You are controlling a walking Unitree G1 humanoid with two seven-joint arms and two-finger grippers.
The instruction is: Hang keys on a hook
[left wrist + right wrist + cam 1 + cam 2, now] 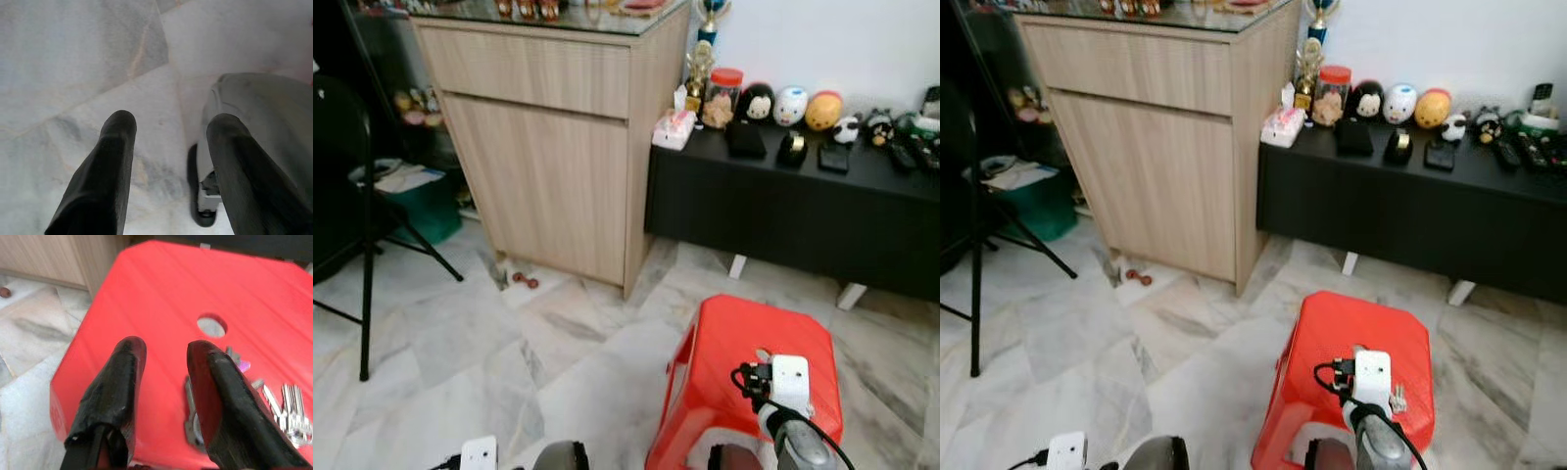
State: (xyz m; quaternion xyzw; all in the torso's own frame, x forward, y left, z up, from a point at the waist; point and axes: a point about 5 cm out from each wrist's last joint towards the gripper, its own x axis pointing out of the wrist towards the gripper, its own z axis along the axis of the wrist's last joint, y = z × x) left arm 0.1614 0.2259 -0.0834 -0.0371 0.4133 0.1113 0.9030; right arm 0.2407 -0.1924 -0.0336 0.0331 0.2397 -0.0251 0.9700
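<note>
A bunch of silver keys [286,413] lies on the top of a red plastic stool [161,293], near the stool's round hole. My right gripper [164,350] hovers open just above the stool top, and one key lies right beside one fingertip. From the head, the right wrist [790,379] hangs over the stool [744,343], and the keys [1397,398] peek out beside it. My left gripper [168,122] is open with nothing between its fingers, low over the marble floor.
A light wooden cabinet [548,147] stands ahead on the left. A low black bench [783,215] with figurines and small items runs along the white wall. A black folding chair [367,284] and a green box [426,206] are at the far left.
</note>
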